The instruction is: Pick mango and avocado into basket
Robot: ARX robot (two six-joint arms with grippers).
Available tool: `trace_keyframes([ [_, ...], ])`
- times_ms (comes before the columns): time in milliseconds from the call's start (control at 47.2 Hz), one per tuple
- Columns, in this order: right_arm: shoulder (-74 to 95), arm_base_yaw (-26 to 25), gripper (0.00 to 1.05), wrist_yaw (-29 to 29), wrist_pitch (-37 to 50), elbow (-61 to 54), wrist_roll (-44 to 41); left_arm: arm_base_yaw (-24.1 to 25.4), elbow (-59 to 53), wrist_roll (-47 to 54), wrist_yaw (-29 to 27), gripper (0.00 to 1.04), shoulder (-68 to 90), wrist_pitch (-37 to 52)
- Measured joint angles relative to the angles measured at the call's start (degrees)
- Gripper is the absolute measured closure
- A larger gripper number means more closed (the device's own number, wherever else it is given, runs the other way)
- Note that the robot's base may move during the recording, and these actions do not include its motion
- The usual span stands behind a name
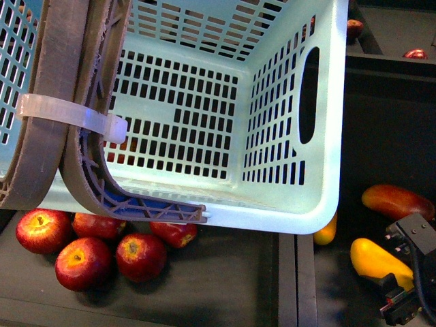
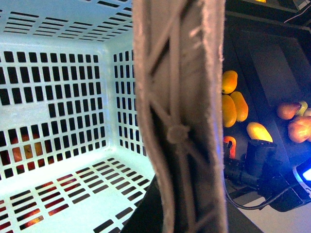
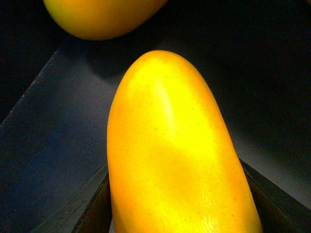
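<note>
- The right pincer (image 1: 400, 274) stands spread, with one dark finger (image 3: 80, 208) along each flank of the mango (image 1: 375, 261). Whether the fingers press the skin does not show.
- The mango lies on the dark crate floor (image 1: 340, 293). Its near end sits between the fingers and its length runs out ahead of the pincer.
- Just past the mango's far tip, ahead of the pincer, a second yellow fruit (image 1: 327, 233) lies half under the rim of the basket (image 1: 272, 219).
- A red-orange mango (image 1: 398, 201) lies near the pincer on its far side, apart from the yellow mango.
- Well away to the pincer's left, past a dark divider (image 1: 296, 272), five red apples (image 1: 82, 262) lie bunched together. The basket's near edge covers part of the rearmost ones.
- The basket is ahead and left of the right pincer, apart from it. Its brown-grey handles (image 1: 48, 102), bound by a white zip tie (image 1: 68, 116), cross its left side.
- Of the left pincer (image 2: 189, 221), only a dark part shows beside the foot of a handle, which fills the left wrist view. I cannot tell whether it is spread or pinching.
- Farthest from the right pincer, beyond the basket's far right corner, lie two more apples (image 1: 354, 28).
</note>
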Motion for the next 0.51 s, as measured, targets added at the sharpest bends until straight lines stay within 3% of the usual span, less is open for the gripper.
trace_keyframes([
  [254, -14.12, -5.51, 0.43, -2.51, 1.68, -7.23, 7.08, 0.0, 0.0, 0.02, -0.04, 0.99, 0.0, 0.0],
  [509, -39.91, -7.13, 0.43, -7.82, -8.33, -14.14, 16.15, 0.0, 0.0, 0.0, -0.02, 0.99, 0.0, 0.0],
])
